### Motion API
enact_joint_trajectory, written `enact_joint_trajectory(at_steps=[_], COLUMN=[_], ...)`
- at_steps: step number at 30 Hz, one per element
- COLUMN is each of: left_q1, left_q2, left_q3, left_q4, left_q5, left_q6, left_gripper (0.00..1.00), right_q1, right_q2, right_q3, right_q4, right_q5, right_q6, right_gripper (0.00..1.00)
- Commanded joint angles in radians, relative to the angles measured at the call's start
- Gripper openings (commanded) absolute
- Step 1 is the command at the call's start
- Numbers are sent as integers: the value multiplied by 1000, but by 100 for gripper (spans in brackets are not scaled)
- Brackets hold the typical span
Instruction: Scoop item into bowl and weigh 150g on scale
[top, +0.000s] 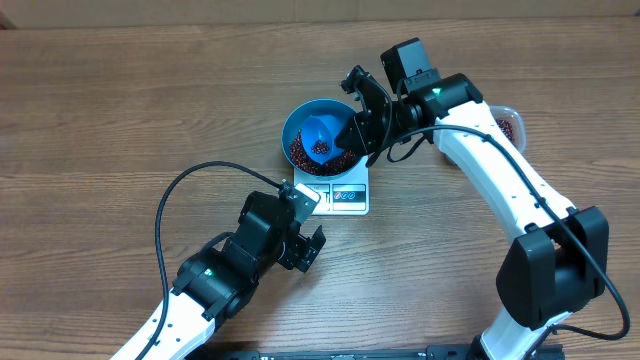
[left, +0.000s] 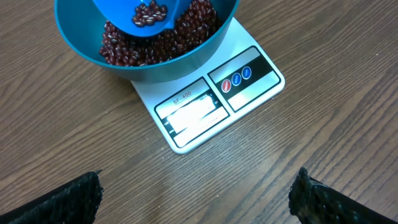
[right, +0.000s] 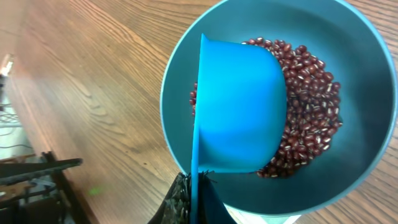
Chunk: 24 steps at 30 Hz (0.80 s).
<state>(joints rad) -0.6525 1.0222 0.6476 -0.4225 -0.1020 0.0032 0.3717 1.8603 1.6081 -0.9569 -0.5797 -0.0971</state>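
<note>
The blue bowl (top: 300, 120) stands on the white scale (top: 345, 196) and holds a heap of dark red-brown beans (right: 308, 106). My right gripper (top: 352, 130) is shut on the handle of a small blue scoop (top: 320, 130), which hangs tilted inside the bowl with a few beans (left: 149, 14) in it. In the right wrist view the scoop (right: 239, 106) covers the left part of the heap, and the gripper (right: 195, 202) pinches its thin handle. My left gripper (left: 196, 196) stands open over bare wood just in front of the scale (left: 199, 112), nothing between its fingers (left: 68, 199).
A clear plastic tub (top: 508, 122) with more beans sits at the right, mostly behind the right arm. A black cable (top: 190, 185) arches from the left gripper's camera through the air beside the left arm.
</note>
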Motion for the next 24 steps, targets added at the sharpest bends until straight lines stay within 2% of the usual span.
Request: enact_joint_trajectory(at_steps=[1,6,15,24], left_q1=[4,4,4,4], left_q2=[5,5,5,5], left_q3=[-7,-7,-7,-7], left_q4=[1,1,1,1], left_q5=[-9,-9,-9,-9], left_q6=[-3,-3,-3,-3], left_gripper=[100,100,100,99], right_q1=[-15,-44,-129,-139], right_q2=[3,3,3,3], right_q3=[34,34,37,37], right_q4=[16,18,-2,-17], right_q5=[-70,-86,-231,-177], right_q6=[3,3,-9,-39], right_gripper=[4,4,4,4])
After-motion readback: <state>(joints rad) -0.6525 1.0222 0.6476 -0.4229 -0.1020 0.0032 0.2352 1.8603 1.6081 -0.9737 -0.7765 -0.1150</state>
